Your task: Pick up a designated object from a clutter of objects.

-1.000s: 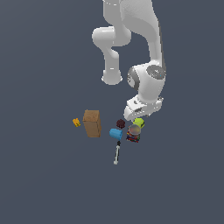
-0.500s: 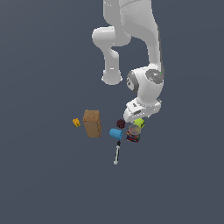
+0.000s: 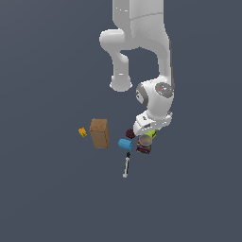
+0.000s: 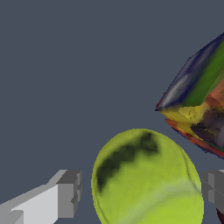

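End effector (image 4: 139,192) fingers astride lime ball (image 4: 146,179), multicoloured can (image 4: 199,111) close beside.

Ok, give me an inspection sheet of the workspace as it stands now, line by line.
Surface: plain dark grey floor, no marks seen.
Job's thing: lime ball with a dark mark, lying between the fingers, next to the multicoloured can.
Clutter: brown box, orange piece to its exterior-view left, blue cylinder, dark red ball, thin white stick below the cylinder.
Gripper: gripper low over the ball, jaws open, one finger clear of the ball; contact on the other side cannot be told.
Cables: nothing seen.
Surroundings: white arm only; nothing else seen.
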`<state>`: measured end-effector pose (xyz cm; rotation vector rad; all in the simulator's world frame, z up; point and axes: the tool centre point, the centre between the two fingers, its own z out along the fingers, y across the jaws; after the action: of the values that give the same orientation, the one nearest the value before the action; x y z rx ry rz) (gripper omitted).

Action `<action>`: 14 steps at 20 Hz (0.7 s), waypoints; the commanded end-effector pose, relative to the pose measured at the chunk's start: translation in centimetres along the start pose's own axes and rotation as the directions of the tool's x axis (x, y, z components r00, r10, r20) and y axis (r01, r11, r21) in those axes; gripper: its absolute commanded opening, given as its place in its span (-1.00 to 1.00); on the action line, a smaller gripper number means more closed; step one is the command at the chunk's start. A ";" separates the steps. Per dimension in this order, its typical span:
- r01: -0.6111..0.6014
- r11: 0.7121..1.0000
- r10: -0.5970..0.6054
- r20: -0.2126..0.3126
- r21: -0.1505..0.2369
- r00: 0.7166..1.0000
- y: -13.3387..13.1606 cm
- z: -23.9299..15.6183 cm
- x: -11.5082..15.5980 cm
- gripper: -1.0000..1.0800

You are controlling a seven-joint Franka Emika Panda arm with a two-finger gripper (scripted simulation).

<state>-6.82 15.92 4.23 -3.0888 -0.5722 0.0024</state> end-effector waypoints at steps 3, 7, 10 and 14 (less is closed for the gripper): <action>0.000 1.000 0.000 -0.001 0.000 1.000 0.0 0.1 0.0 -1.00; 0.000 1.000 0.000 -0.001 0.000 1.000 0.0 0.1 0.0 -1.00; 0.000 1.000 0.000 -0.001 0.000 1.000 0.0 0.1 0.0 -1.00; 0.000 1.000 0.000 -0.002 -0.001 1.000 0.0 -0.2 0.1 -1.00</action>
<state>-6.80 15.91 4.26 -3.0894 -0.5728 0.0013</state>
